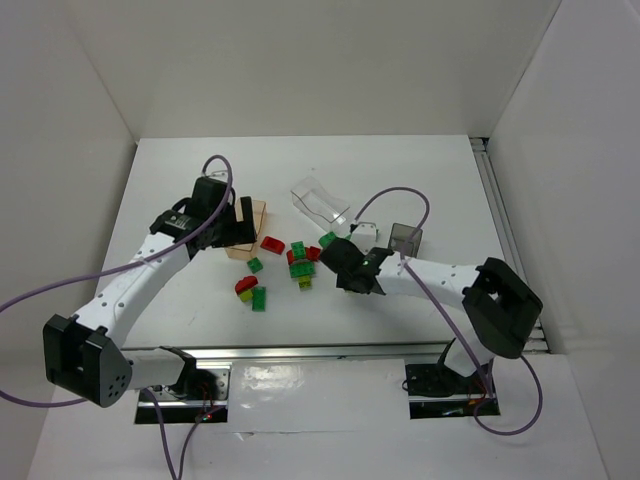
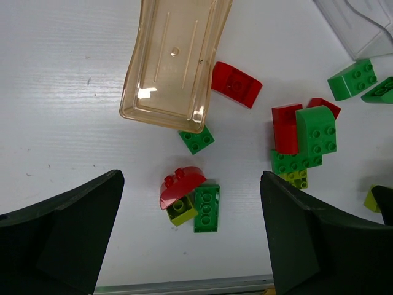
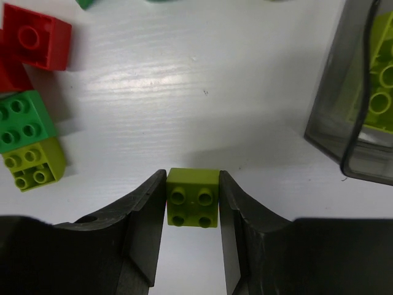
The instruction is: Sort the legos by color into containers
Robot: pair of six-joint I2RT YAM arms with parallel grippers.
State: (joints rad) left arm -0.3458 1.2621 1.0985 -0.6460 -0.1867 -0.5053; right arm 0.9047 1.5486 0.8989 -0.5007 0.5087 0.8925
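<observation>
The left gripper hangs over the white table, jaws spread wide above scattered red and green legos beside the tan tub. The right gripper pinches a yellow-green brick near the dark grey tub.

I can't read any txt, label, brand or no. in any of the 3 views.
</observation>
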